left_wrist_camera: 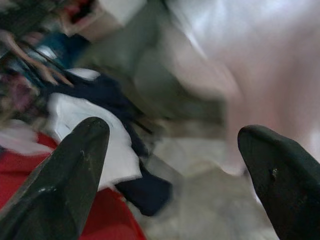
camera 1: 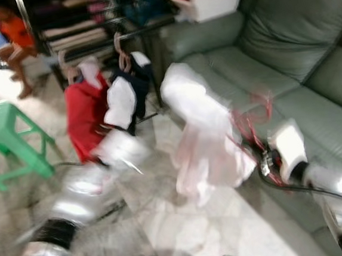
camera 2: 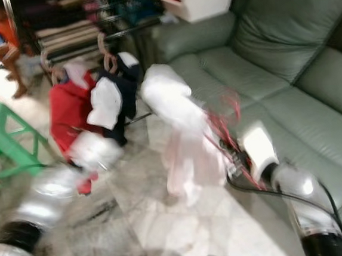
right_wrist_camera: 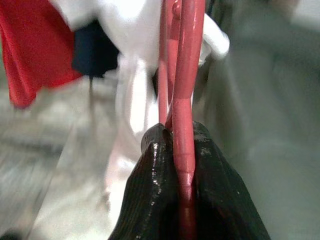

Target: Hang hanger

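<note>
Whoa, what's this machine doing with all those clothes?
It is carrying laundry to hang. Its right tool is shut on a red hanger with a pale garment draped from it, beside a green sofa. Its left tool is open and holds nothing, near red and navy-white clothes already hanging on a rack. The views are blurred.

Heavy motion blur in all 4 views; bright indoor light, glare on arms.
</note>
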{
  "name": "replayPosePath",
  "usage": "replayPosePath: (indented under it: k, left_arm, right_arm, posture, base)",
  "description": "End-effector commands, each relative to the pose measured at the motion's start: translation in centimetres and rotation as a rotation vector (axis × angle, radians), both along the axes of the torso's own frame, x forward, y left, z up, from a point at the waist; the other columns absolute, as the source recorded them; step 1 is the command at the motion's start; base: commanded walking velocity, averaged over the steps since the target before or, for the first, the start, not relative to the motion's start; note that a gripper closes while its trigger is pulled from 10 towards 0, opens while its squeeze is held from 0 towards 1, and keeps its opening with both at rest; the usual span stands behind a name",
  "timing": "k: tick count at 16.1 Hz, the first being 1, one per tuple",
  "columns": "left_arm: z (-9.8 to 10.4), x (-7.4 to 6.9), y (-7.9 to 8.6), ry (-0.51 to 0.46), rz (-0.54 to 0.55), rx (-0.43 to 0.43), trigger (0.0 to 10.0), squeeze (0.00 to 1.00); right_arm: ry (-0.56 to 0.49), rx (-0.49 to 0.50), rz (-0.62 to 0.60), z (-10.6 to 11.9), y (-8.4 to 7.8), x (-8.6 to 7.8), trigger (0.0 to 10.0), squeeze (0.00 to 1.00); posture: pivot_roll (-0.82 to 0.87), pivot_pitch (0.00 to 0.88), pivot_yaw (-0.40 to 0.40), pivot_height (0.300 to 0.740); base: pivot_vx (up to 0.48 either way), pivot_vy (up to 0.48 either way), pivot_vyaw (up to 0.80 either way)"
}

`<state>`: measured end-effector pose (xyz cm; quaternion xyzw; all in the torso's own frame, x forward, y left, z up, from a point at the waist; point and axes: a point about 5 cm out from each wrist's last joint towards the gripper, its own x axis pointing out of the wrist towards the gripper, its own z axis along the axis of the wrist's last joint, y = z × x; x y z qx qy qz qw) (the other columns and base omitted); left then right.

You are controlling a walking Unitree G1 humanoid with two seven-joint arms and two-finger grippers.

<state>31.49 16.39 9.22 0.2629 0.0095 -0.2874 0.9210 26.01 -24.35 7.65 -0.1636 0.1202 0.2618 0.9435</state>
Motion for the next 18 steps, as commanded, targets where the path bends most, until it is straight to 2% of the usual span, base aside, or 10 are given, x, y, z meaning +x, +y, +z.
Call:
replayPosePath:
  k: [1, 2, 7, 9, 11, 12, 13, 16, 18]
  left_arm:
    - [-0.6, -0.4, -2.7, 0.001, -0.064, -0.026, 10.0, 1.0]
    - [-0.7, -0.3, -2.7, 0.002, -0.052, -0.034, 10.0, 1.0]
    - [-1.0, -0.7, -3.0, -0.021, -0.119, -0.004, 10.0, 1.0]
    - [-1.5, -1.2, -2.3, -0.042, -0.178, 0.084, 10.0, 1.0]
    - [-1.2, -0.8, -2.1, -0.065, -0.158, 0.08, 10.0, 1.0]
    - [-1.0, -0.7, -2.1, -0.074, -0.157, 0.076, 10.0, 0.84]
    - [-0.7, -0.7, -2.3, -0.1, -0.198, 0.096, 10.0, 0.0]
    - [-1.1, -1.1, -2.5, -0.107, -0.298, 0.169, 10.0, 0.0]
    - [-1.5, -1.4, -2.9, -0.087, -0.356, 0.188, 10.0, 0.0]
  right_arm:
    - [-0.132, 0.004, 0.043, 2.5, 1.4, 1.7, 10.0, 0.0]
    - [-0.141, 0.006, 0.028, 2.5, 1.4, 1.8, 10.0, 0.0]
    - [-0.157, -0.026, 0.043, 2.0, 1.3, 1.6, 10.0, 0.0]
    - [-0.148, -0.042, 0.127, 1.4, 1.8, 0.6, 10.0, 0.0]
    - [-0.125, -0.062, 0.167, 0.9, 2.1, 0.1, 10.0, 0.0]
    - [-0.113, -0.075, 0.19, 0.6, 2.2, -0.1, 10.0, 0.0]
    - [-0.074, -0.108, 0.276, -0.1, 2.6, -0.9, 10.0, 0.0]
    - [-0.059, -0.145, 0.404, -0.6, 3.2, -1.3, 10.0, 0.0]
    - [-0.048, -0.151, 0.436, -0.7, 3.4, -0.8, 10.0, 0.0]
  posture:
    - [-0.06, 0.0, 0.031, 0.74]
    - [-0.06, 0.0, 0.031, 0.74]
    - [-0.06, 0.0, 0.03, 0.74]
    - [-0.06, 0.0, 0.032, 0.74]
    - [-0.06, 0.0, 0.032, 0.74]
    - [-0.06, 0.0, 0.032, 0.74]
    - [-0.06, 0.0, 0.032, 0.74]
    - [-0.06, 0.0, 0.034, 0.74]
    - [-0.06, 0.0, 0.035, 0.74]
  base:
    - [0.0, 0.0, 0.0]
    - [0.0, 0.0, 0.0]
    - [0.0, 0.0, 0.0]
    - [0.0, 0.0, 0.0]
    - [0.0, 0.0, 0.0]
    - [0.0, 0.0, 0.0]
    - [0.0, 0.0, 0.0]
    - [0.0, 0.0, 0.0]
    - [0.0, 0.0, 0.0]
